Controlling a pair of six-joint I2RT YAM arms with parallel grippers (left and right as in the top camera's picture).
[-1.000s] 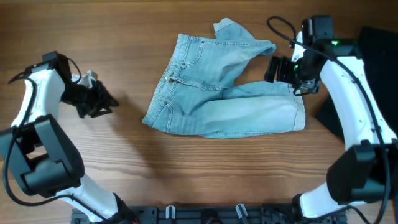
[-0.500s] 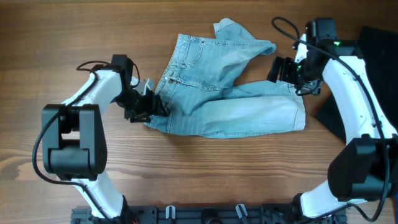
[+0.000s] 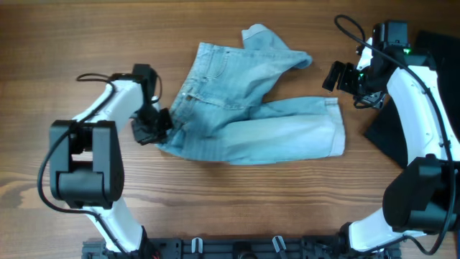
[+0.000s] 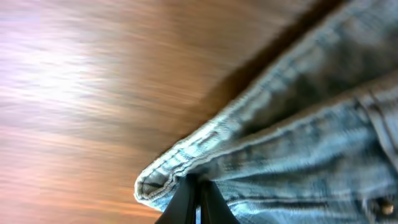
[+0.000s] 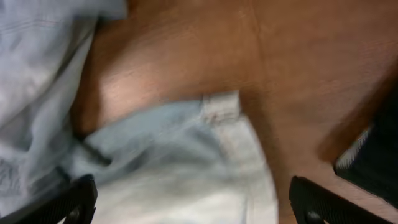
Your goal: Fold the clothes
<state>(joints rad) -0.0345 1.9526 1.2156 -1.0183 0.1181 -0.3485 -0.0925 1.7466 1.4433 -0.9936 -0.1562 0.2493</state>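
The clothes [image 3: 266, 133], light blue faded denim shorts, lie rumpled in the middle of the wooden table with one leg folded over at the top. My left gripper [image 3: 157, 129] is shut on the lower left corner of the waistband. In the left wrist view its dark jaws [image 4: 198, 199] pinch the rolled denim edge [image 4: 168, 180]. My right gripper [image 3: 334, 75] hovers open just up and right of the leg hem. In the right wrist view its fingers [image 5: 68, 199] stand wide apart over the pale hem [image 5: 221, 109], holding nothing.
A dark cloth [image 3: 381, 133] lies at the table's right edge, partly under my right arm; its corner shows in the right wrist view [image 5: 367, 162]. Bare wood [image 3: 86, 43] surrounds the shorts.
My left gripper came in from the far left, reached the waistband corner and shut on it; the shorts shifted a little left. My right gripper drew back up and right, still open.
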